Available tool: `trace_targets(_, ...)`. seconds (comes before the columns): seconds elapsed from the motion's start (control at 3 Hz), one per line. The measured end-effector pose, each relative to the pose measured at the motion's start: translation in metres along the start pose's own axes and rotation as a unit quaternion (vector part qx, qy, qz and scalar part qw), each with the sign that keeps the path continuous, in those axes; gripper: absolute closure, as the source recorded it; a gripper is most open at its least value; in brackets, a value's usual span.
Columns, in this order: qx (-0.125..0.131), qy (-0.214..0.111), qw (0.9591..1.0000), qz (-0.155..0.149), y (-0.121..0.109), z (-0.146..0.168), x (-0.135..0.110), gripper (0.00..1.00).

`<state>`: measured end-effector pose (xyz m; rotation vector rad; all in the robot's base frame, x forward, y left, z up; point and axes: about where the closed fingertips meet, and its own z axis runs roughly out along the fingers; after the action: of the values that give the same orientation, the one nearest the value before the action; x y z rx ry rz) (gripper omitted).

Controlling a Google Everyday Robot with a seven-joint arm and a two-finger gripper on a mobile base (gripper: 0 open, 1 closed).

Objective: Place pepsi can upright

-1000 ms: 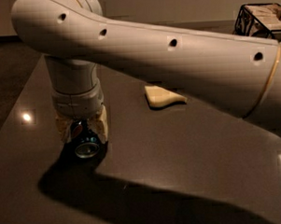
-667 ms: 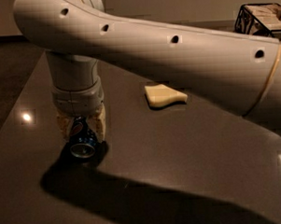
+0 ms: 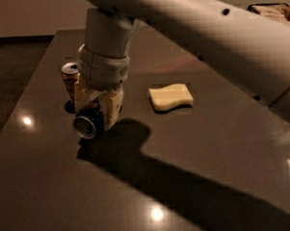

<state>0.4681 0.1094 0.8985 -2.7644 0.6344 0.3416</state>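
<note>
— Jaws shut on anything?

— Yes. The gripper (image 3: 95, 117) hangs over the left part of the table (image 3: 46, 170), pointing down. Its two pale fingers (image 3: 113, 105) are clamped on the pepsi can (image 3: 86, 125), one on each side of it.

— How does the can lie?

— On its side, crosswise between the fingers, with its round silver end turned toward the near left. The body behind that end is dark blue. It hangs above the tabletop. Its shadow lies right beneath and spreads off to the near right.

— What's close by?

— A gold-brown can (image 3: 69, 78) stands upright just behind the gripper, on its far-left side. The left finger covers that can's lower right part, so from where I stand the two cans nearly overlap. I cannot say whether they touch.

— Anything else on the table?

— A flat pale-yellow piece with wavy edges (image 3: 170, 96) lies to the right of the gripper, apart from it, with bare tabletop between them.

— And the arm itself?

— The grey wrist (image 3: 104, 66) rises straight up from the fingers. Above it the thick pale arm (image 3: 213, 32) sweeps across to the right and hides much of the far side of the table. Past it, at the far right corner, a dark boxy thing (image 3: 270, 10) peeks out, too dim to make out.
</note>
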Motion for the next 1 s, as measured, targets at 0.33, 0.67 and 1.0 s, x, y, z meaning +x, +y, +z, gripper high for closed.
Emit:
trace_targets(0.33, 0.067, -0.072, 0.9854, 0.139, 0.005, -0.026, 0.019, 1.00)
trace_targets(0.67, 0.146, -0.145, 0.9423, 0.264, 0.014, -0.053, 0.024, 1.00)
trace_targets(1.0, 0.229, -0.210, 0.8781, 0.364, 0.027, -0.069, 0.027, 1.00)
